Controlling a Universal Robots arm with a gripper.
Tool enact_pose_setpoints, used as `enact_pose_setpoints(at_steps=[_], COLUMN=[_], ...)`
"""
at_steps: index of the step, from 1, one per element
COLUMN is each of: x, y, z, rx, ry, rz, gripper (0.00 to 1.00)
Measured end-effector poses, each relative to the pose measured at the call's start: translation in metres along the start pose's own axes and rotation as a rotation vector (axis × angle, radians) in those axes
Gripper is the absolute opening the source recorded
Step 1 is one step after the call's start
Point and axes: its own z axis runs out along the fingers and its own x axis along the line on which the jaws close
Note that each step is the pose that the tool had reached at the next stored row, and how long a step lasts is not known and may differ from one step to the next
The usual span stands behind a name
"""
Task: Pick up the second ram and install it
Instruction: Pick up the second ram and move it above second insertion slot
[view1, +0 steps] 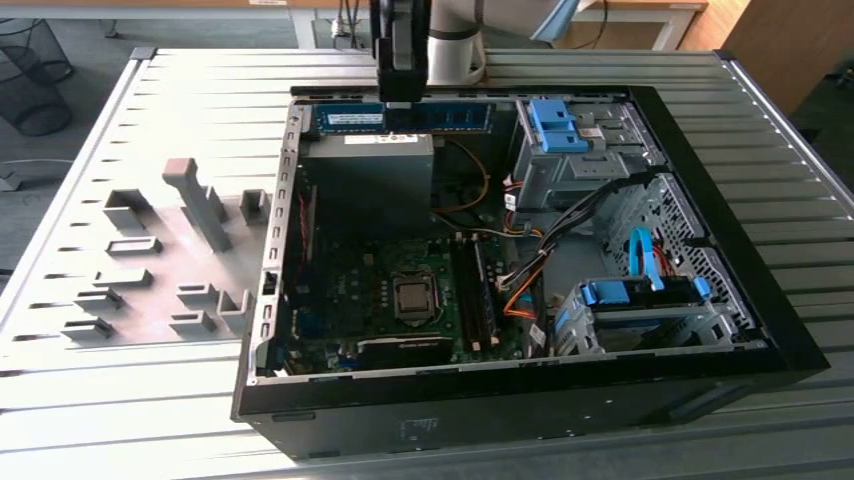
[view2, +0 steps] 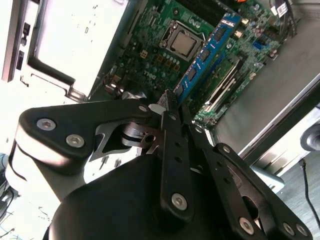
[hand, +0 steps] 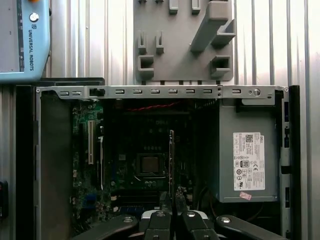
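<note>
Gripper (view1: 399, 97) jaws pinch the second ram (view1: 461, 117) above the open case (view1: 534, 420) (risk: tilted, it could miss its slot (view1: 477, 300)).

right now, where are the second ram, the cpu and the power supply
second ram (view2: 205, 54): second wrist view, mid-length of the blue stick
cpu (view2: 180, 44): second wrist view, its metal lid
power supply (hand: 245, 117): first wrist view, bare grey face above its label
</note>
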Motion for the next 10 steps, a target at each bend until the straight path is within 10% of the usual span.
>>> enact_pose_setpoints(at_steps=[10], x=[-0.0006], y=[-0.0232], z=[-0.0005], rx=[0.0], ry=[0.0], rz=[0.0], gripper=[0.14])
